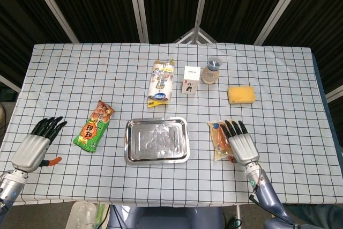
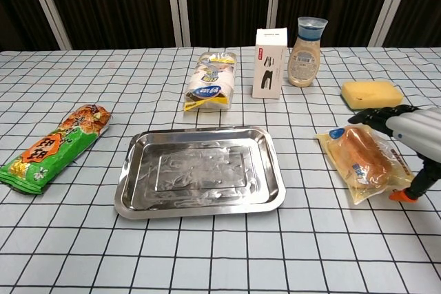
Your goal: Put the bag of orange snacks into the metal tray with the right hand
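Observation:
The bag of orange snacks (image 1: 219, 138) (image 2: 358, 158) lies flat on the checked cloth, right of the metal tray (image 1: 157, 140) (image 2: 200, 170). My right hand (image 1: 240, 143) (image 2: 412, 129) is down at the bag's right side with its dark fingers stretched out, holding nothing; whether it touches the bag cannot be told. In the chest view its thumb tip sits beside the bag's near right corner. The tray has nothing in it. My left hand (image 1: 34, 145) hovers open near the table's front left edge, seen only in the head view.
A green-and-orange snack bag (image 1: 95, 126) (image 2: 54, 147) lies left of the tray. Behind the tray are a white-and-blue pack (image 1: 162, 83) (image 2: 212, 82), a white box (image 1: 190, 79) (image 2: 269, 63), a bottle (image 1: 212, 71) (image 2: 307, 43) and a yellow sponge (image 1: 241, 95) (image 2: 372, 93).

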Tool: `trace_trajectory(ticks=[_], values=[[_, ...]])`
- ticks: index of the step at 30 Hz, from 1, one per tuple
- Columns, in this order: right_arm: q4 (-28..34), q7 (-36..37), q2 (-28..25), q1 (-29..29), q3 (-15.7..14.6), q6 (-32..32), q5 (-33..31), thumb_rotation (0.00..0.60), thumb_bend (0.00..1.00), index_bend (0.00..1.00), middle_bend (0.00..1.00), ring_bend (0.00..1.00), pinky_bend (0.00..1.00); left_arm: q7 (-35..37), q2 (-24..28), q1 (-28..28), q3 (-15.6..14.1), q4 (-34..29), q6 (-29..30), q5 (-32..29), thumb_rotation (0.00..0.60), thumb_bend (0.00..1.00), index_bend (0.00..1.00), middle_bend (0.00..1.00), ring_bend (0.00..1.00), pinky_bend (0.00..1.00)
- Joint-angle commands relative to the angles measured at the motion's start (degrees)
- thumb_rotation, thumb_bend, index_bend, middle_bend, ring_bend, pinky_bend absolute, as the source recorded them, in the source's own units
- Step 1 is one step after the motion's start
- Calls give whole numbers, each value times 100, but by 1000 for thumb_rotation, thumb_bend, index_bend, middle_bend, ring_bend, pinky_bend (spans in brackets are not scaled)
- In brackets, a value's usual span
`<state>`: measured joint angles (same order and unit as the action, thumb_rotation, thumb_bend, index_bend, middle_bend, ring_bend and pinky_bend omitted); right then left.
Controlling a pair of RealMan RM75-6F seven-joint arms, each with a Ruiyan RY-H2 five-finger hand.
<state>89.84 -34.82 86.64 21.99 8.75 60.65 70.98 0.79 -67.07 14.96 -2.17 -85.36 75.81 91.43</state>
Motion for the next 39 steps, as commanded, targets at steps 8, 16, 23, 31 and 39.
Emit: trace_trajectory(ticks=[8,16,23,31,39], values=[[-22,-57,46,337,21,-378,-527,600,308,12,24,4,331,53,12,4,16,13,-5,-20,600,44,0,0,0,0],[-52,143,47,436,-101,-265,-393,600,469,283,266,203,559,46,10,3,13,11,0,-10,600,45,0,0,0,0],[-65,202,67,450,-156,-31,-247,600,500,402,347,263,595,49,11,3,17,16,-3,-17,600,44,0,0,0,0],[322,36,-51,448,-202,340,36,600,500,403,347,264,595,43,12,-6,17,6,23,-4,600,44,0,0,0,0],[1181,-651,-143,626,-63,665,263,600,501,402,349,273,595,8,6,-8,9,-12,25,13,600,44,0,0,0,0]])
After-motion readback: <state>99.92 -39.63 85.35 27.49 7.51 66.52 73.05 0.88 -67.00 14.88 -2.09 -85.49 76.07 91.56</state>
